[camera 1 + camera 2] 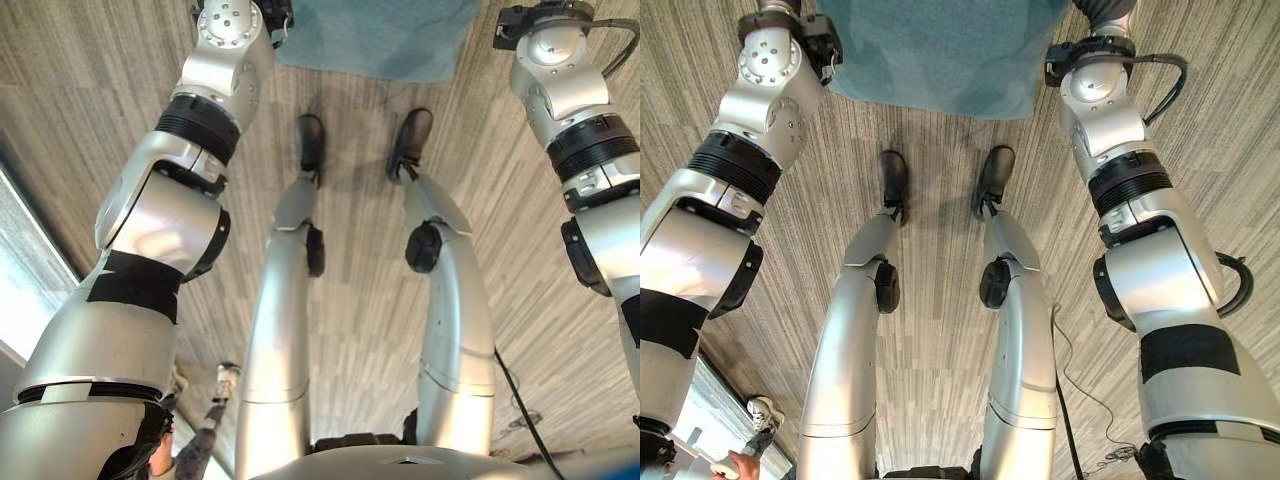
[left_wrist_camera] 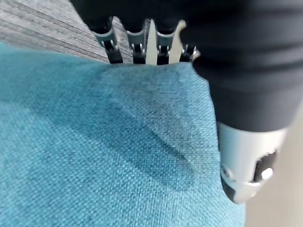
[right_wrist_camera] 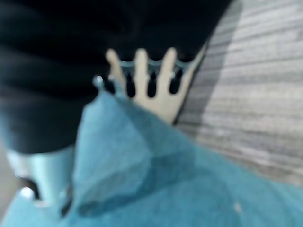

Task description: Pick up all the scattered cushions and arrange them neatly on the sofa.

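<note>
A teal cushion [image 1: 940, 50] lies on the floor in front of me, between my two wrists at the far edge of the eye views. Up close, its woven cloth [image 2: 94, 142] runs between my left hand's fingers [image 2: 135, 47], which pass behind its edge, and the thumb [image 2: 241, 165] on the near side. My right hand's fingers [image 3: 142, 75] go behind another corner of the cushion [image 3: 156, 189] the same way, with the thumb [image 3: 38, 175] in front. Both hands are still open around the cushion.
Grey striped carpet [image 1: 940, 330] covers the floor below the cushion. A person's shoe [image 1: 760, 410] and hand [image 1: 735, 462] show at my lower left, beside a pale panel [image 1: 20, 290].
</note>
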Robot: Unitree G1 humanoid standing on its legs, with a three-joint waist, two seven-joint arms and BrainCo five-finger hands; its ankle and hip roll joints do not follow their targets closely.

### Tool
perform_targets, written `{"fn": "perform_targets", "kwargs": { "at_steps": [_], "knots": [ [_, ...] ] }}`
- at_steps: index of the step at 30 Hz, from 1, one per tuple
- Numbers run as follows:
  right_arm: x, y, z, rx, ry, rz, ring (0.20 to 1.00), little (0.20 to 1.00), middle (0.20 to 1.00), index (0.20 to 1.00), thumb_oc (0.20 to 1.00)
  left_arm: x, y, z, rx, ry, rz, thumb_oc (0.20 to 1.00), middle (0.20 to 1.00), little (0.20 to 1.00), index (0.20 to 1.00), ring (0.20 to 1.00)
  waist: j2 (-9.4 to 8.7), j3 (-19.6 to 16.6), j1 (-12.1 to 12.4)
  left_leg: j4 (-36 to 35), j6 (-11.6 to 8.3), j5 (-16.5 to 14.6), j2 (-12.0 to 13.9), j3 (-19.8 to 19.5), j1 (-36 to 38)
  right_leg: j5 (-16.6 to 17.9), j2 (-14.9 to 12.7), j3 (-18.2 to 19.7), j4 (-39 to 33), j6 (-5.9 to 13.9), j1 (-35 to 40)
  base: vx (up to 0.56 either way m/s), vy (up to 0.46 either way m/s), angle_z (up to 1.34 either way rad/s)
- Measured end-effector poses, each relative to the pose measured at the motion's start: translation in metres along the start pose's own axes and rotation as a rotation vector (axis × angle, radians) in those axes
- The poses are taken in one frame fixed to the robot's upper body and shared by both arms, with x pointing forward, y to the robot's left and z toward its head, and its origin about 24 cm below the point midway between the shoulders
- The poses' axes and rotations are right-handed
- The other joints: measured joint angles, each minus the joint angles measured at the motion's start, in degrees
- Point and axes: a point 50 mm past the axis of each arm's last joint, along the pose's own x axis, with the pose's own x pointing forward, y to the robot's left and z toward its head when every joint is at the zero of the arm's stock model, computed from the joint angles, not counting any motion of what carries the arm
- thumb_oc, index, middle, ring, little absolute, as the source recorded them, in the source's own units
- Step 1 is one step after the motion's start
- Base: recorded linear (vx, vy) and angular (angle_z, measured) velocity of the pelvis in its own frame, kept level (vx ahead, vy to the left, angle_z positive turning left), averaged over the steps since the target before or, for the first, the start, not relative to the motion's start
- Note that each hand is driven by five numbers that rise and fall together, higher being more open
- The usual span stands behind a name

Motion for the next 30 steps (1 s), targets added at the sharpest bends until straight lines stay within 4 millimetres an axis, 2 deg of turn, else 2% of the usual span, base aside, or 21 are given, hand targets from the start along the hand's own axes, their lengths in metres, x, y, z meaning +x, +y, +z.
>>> {"fn": "perform_targets", "kwargs": {
  "at_steps": [11,12,13,14,17,22,28,30],
  "knots": [
    [-0.004,0.018,0.004,0.075,0.03,0.043,1.0,1.0,1.0,1.0,1.0,-0.001,-0.005,0.0,0.003,-0.003,-0.018,1.0,1.0,1.0,1.0,1.0,0.09,0.0,0.52,-0.02,-0.27,0.42,-0.09,0.15,0.39,-0.02,-0.05,0.17,0.8,-0.17,-0.16,0.0,0.0,0.0],
    [-0.005,0.02,0.005,0.095,0.034,0.046,0.815,0.815,0.815,0.815,0.815,-0.001,-0.006,0.0,0.002,-0.004,-0.018,1.0,1.0,1.0,1.0,1.0,0.09,0.0,0.52,0.0,-0.38,0.5,-0.06,0.13,0.38,0.01,-0.03,0.17,0.93,-0.23,-0.21,0.0,0.0,0.0],
    [-0.006,0.022,0.005,0.113,0.038,0.049,0.2,0.2,0.2,0.2,0.2,-0.001,-0.006,0.001,0.0,-0.005,-0.02,0.36,0.36,0.36,0.36,0.36,0.11,0.0,0.57,0.0,-0.46,0.56,-0.05,0.12,0.38,0.02,-0.04,0.17,1.0,-0.3,-0.27,0.0,0.0,0.0],
    [-0.007,0.024,0.006,0.126,0.04,0.053,0.2,0.2,0.2,0.2,0.2,-0.002,-0.007,0.002,-0.003,-0.009,-0.025,0.2,0.2,0.2,0.2,0.2,0.14,0.01,0.73,-0.01,-0.49,0.57,-0.05,0.12,0.37,-0.02,-0.05,0.17,1.07,-0.37,-0.32,0.0,0.0,0.0],
    [-0.005,0.022,0.007,0.181,0.048,0.038,0.2,0.2,0.2,0.2,0.2,-0.002,-0.007,0.004,-0.007,-0.018,-0.029,0.2,0.2,0.2,0.2,0.2,0.34,0.01,1.02,0.0,-0.53,0.57,-0.05,0.06,0.36,-0.16,-0.04,0.15,1.25,-0.49,-0.42,0.0,0.0,0.0],
    [-0.002,0.013,0.008,0.188,0.039,0.015,0.2,0.2,0.2,0.2,0.2,0.002,0.008,0.011,0.012,-0.042,0.004,0.2,0.2,0.2,0.2,0.2,0.72,-0.09,1.4,-0.06,-0.7,0.7,-0.03,-0.17,0.37,-0.22,-0.09,0.0,1.42,-0.7,-0.43,0.0,0.0,0.0],
    [0.003,0.003,0.012,0.181,0.017,0.001,0.2,0.2,0.2,0.2,0.2,0.0,-0.001,0.018,-0.006,-0.069,-0.036,0.2,0.2,0.2,0.2,0.2,1.4,-0.09,1.71,-0.22,-0.74,0.88,-0.12,-0.14,0.72,-0.17,-0.12,0.01,1.53,-0.73,-0.13,0.0,0.0,0.01],
    [0.004,0.0,0.014,0.197,0.013,-0.001,0.2,0.2,0.2,0.2,0.2,-0.002,-0.003,0.022,-0.022,-0.088,-0.053,0.2,0.2,0.2,0.2,0.2,1.48,-0.04,1.55,-2.35,-0.84,1.91,-0.41,-0.06,1.97,0.16,-0.42,0.08,0.45,-0.86,0.59,-0.03,-0.005,0.1]
  ]
}}
